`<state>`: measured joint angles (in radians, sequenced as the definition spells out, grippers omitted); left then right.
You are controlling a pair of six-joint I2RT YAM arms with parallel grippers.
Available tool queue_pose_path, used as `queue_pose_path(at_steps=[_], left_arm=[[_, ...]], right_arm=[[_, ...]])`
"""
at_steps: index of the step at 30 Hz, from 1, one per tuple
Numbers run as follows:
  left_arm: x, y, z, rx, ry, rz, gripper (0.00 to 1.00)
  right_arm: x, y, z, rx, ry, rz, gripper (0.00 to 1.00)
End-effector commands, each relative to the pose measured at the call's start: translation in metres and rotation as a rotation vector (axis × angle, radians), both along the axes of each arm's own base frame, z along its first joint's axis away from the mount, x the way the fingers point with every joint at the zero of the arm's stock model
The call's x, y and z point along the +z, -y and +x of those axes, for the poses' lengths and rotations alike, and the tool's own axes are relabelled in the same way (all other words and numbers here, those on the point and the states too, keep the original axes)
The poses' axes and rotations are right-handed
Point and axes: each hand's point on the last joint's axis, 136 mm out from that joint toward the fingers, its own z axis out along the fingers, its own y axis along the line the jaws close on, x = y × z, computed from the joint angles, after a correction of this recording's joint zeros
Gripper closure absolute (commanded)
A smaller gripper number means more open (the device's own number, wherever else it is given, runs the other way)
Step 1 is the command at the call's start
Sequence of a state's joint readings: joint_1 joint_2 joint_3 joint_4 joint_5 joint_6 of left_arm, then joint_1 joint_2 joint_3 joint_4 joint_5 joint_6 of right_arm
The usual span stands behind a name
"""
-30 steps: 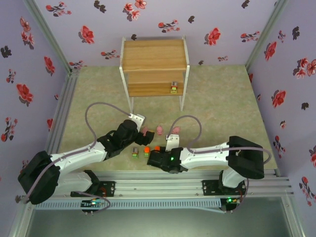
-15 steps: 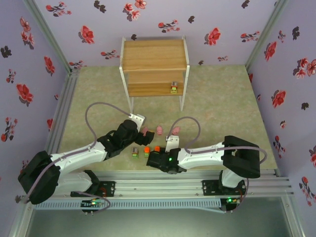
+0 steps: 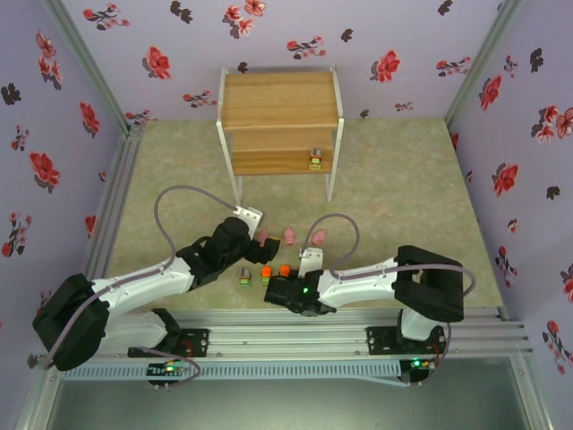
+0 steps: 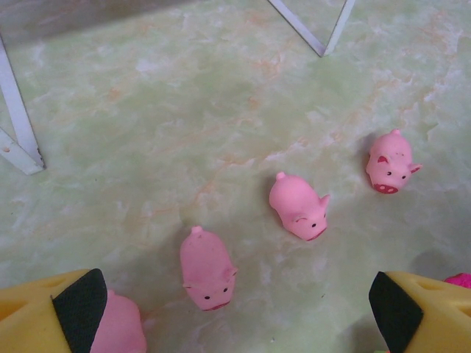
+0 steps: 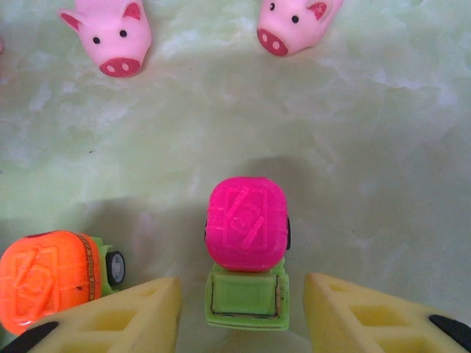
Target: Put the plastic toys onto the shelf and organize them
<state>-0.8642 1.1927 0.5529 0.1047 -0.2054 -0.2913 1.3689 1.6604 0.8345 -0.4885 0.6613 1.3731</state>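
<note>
Pink-topped block [image 5: 246, 226] sits, seemingly untouched, within the closing right end effector [image 5: 241, 285].

The worktop [image 3: 403, 179] is pale green with soft orange streaks. The shelf [image 3: 279, 98] stands at its far side, with one small block [image 3: 315, 160] on its lower board. Nearer, pink pigs [image 4: 298, 207] lie close together. Near them sit a pink-topped truck [image 5: 246, 243] and an orange-topped truck [image 5: 51, 276].

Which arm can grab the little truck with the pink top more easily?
The right. Its open pincer has a finger on each side of the pink-topped toy truck; the left pincer hangs open over the pink pigs instead.
</note>
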Motion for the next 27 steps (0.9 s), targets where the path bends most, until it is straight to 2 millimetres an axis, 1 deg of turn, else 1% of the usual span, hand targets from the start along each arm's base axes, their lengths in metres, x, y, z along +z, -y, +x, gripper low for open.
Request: queue_pose_path(at_steps=[1, 7, 18, 23, 27], left_arm=[[0.011, 0.005, 0.007, 0.014, 0.012, -0.037, 0.04], [0.011, 0.005, 0.007, 0.016, 0.011, -0.038, 0.04], [0.011, 0.005, 0.007, 0.016, 0.01, -0.036, 0.04], [0.01, 0.005, 0.007, 0.015, 0.009, -0.035, 0.04], [0.009, 0.005, 0.007, 0.015, 0.006, -0.032, 0.04]], right_arm=[[-0.006, 0.002, -0.001, -0.023, 0.004, -0.002, 0.73], [-0.008, 0.002, 0.001, -0.025, 0.007, -0.004, 0.73], [-0.016, 0.011, 0.006, -0.047, 0.005, -0.018, 0.75], [-0.021, 0.01, 0.007, -0.044, 0.004, -0.029, 0.76], [-0.02, 0.01, 0.009, -0.04, 0.012, -0.045, 0.76]])
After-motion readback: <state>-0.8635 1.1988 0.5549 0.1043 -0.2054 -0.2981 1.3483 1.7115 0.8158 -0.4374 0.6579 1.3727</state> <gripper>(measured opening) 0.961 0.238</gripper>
